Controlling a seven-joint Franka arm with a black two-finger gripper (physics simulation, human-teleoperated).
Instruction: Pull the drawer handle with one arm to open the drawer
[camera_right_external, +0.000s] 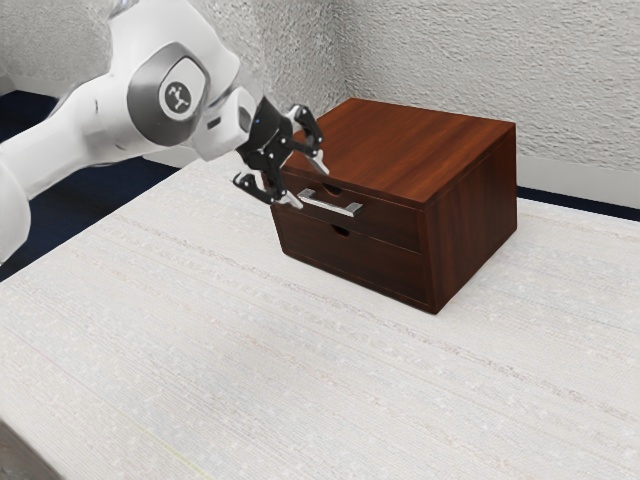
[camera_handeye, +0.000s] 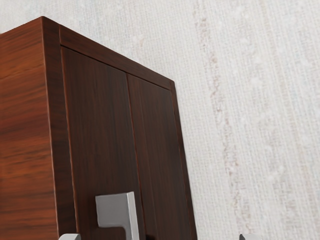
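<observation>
Progress stands at the approach: the pincer (camera_right_external: 306, 182), spread open and holding nothing, hovers at the front of the cabinet (camera_right_external: 410, 145), straddling one end of the silver handle (camera_right_external: 335, 206), while the upper drawer (camera_right_external: 385, 218) sits flush in that cabinet, so closing and pulling apparently remain.

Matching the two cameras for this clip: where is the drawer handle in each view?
Exterior view: the handle is the silver bar on the upper drawer front, beside the gripper.
Wrist view: its end shows on that same front, beside the seam.
Shared landmark: the seam between the two drawer fronts.
</observation>
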